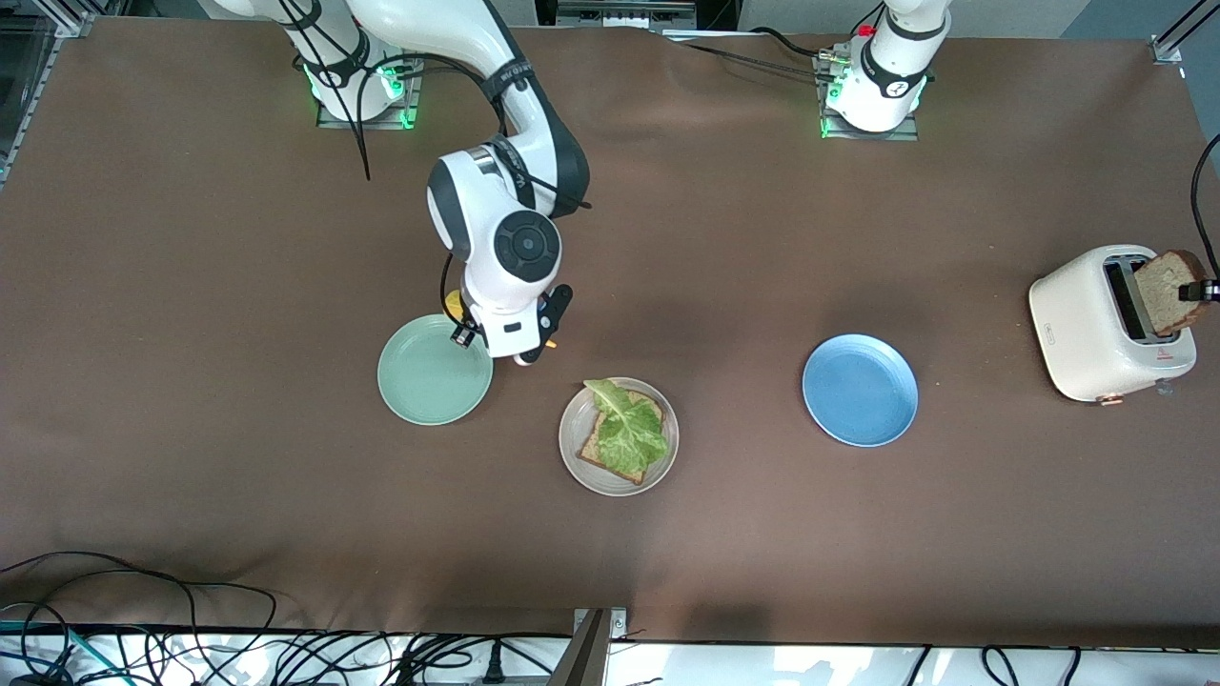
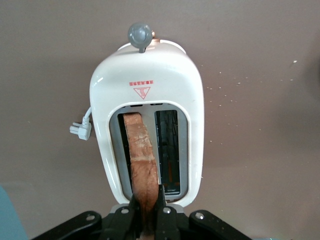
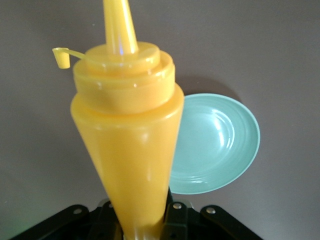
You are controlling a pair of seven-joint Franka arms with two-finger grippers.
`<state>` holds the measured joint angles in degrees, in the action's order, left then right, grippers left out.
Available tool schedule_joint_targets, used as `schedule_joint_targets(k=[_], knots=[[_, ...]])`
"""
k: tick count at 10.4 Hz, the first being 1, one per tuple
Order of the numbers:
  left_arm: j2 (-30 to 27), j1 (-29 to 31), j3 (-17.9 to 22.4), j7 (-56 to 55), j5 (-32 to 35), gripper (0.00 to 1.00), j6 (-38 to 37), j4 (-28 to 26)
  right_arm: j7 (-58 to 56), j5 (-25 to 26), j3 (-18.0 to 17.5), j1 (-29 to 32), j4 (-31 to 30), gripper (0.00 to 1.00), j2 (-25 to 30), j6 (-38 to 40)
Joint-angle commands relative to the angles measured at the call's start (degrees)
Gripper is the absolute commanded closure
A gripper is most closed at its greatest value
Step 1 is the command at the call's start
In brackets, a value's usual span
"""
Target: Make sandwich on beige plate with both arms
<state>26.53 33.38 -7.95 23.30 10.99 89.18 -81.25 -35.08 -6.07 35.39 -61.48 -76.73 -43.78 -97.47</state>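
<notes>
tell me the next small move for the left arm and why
Probably lift the bread slice straight up out of the toaster. The left gripper is shut on the slice's top edge while its lower part sits in the slot. The beige plate holds only one slice under lettuce. The right gripper holds the yellow squeeze bottle beside the mint green plate.

A brown-covered table (image 1: 191, 286) fills the view, black cables (image 1: 143, 648) along its near edge.

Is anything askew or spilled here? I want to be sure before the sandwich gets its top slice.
Only crumbs spilled beside the toaster. On the beige plate the lettuce leaf lies crooked on the bread slice, its tip overhanging the edge. The mint green plate and blue plate are bare.
</notes>
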Motion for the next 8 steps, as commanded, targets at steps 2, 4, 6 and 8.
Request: schedule_joint_targets(k=[2, 4, 6, 8], knots=[[-4.5, -0.2, -1.4, 2.1, 0.5, 1.00, -0.9, 0.8, 1.9, 4.2, 4.4, -3.0, 11.7, 1.00, -11.0, 2.6], [-6.2, -0.2, -2.6, 1.9, 0.4, 1.00, -2.1, 0.8, 1.9, 9.7, 4.5, -3.6, 13.0, 1.00, -13.4, 2.0], [-7.1, -0.2, -3.2, 1.2, -4.1, 1.00, -2.3, 0.8, 1.9, 12.2, 4.5, -3.6, 13.0, 1.00, -15.3, -0.3], [-7.5, -0.2, -3.2, -1.7, -10.9, 1.00, -2.3, 0.8, 2.4, 12.8, 4.8, -3.7, 13.0, 1.00, -16.4, -1.8]])
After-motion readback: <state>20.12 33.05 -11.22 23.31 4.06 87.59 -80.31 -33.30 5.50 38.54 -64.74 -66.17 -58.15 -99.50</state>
